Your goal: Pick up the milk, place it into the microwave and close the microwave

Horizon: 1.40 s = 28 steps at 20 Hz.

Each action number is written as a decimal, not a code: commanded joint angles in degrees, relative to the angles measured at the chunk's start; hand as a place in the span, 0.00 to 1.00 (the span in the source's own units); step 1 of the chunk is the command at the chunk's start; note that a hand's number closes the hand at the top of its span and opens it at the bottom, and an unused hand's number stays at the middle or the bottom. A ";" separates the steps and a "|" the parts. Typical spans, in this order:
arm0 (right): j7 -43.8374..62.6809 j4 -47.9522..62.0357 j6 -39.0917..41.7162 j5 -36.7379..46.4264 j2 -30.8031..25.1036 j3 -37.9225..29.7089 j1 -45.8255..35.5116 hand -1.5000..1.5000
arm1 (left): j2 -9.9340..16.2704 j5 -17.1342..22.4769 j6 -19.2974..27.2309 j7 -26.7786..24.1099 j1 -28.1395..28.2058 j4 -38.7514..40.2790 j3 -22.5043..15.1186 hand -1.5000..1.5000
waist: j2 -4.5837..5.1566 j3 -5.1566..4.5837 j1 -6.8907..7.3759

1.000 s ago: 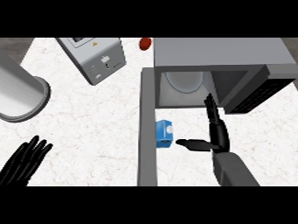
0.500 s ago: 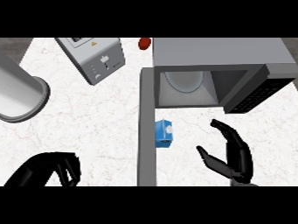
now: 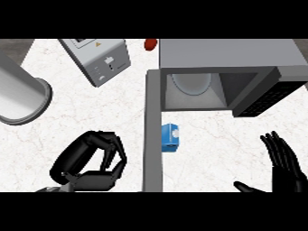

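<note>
- The right robot hand [image 3: 284, 164] shows at the near right, fingers straight and spread, thumb out to the left, holding nothing; it is well apart from the milk.
- The left robot hand [image 3: 93, 160] sits at the near left of the desk [image 3: 89, 113] with its fingers curled in on nothing.
- The open microwave door [image 3: 153, 131] runs as a long grey strip from the oven down to the near edge, and it stands between the left robot hand and the milk. A reach from that side would likely knock the door, so the right side looks the safer approach.
- The milk [image 3: 170, 137], a small blue carton, stands on the desk just beside the door's right face, in front of the oven's opening. A sideways push could press it against the door or tip it over.
- Bare desk lies between the milk and the right robot hand, so there is open room there.
- The microwave [image 3: 230, 58] lies farther back, its cavity open toward the milk. Its dark control panel juts out at the right, narrowing the way in; a held carton could catch on it.
- Far left, a grey cylinder [image 3: 13, 90] and a tilted grey box [image 3: 96, 58] stand clear of the work.
</note>
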 commanded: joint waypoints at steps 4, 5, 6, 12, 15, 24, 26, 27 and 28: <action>3.36 -9.30 0.47 0.52 -3.91 -1.33 5.38 0.00 | -0.03 -6.08 12.52 -3.51 -12.37 13.15 -12.72 1.00 | 0.13 -0.01 -0.36; 2.91 -9.22 -0.56 0.74 -3.30 -2.05 4.55 0.00 | -0.02 -6.64 15.24 -3.32 -12.19 12.57 -16.30 1.00 | 0.09 0.02 -0.03; 3.15 -9.35 1.10 -0.22 -4.33 -3.02 3.96 0.00 | -0.02 -6.98 15.69 -4.28 -12.66 14.61 -17.33 1.00 | 0.11 0.03 0.20; 3.06 -13.11 3.91 -1.36 -5.68 -3.87 5.95 0.00 | -0.01 -2.36 28.55 0.32 -22.75 27.32 -28.86 1.00 | 0.26 0.02 -0.87; 7.66 -16.61 4.41 -4.95 -6.63 -5.16 2.32 0.00 | -0.01 4.48 33.01 1.34 -24.52 32.30 -35.38 1.00 | 0.44 -0.01 -1.42; 13.75 -23.99 8.59 -6.72 -10.36 -2.31 0.62 0.00 | 0.00 21.07 40.77 -0.14 -35.20 39.81 -44.91 0.00 | 1.56 -0.21 -6.27; 14.44 -25.09 11.02 -9.83 -12.15 -3.85 0.16 0.00 | 0.00 24.06 41.89 -0.38 -38.46 38.08 -43.89 0.00 | 1.63 -0.22 -7.91; 15.11 -25.16 9.27 -8.01 -11.09 -2.14 -1.98 0.00 | 0.00 25.18 42.93 -0.62 -38.83 37.92 -45.20 1.00 | 1.92 -0.26 -7.90; 14.39 -25.36 11.76 -9.30 -12.91 -3.45 -1.12 0.00 | -0.01 26.77 42.89 -1.11 -40.81 38.65 -43.23 1.00 | 1.96 -0.21 -8.99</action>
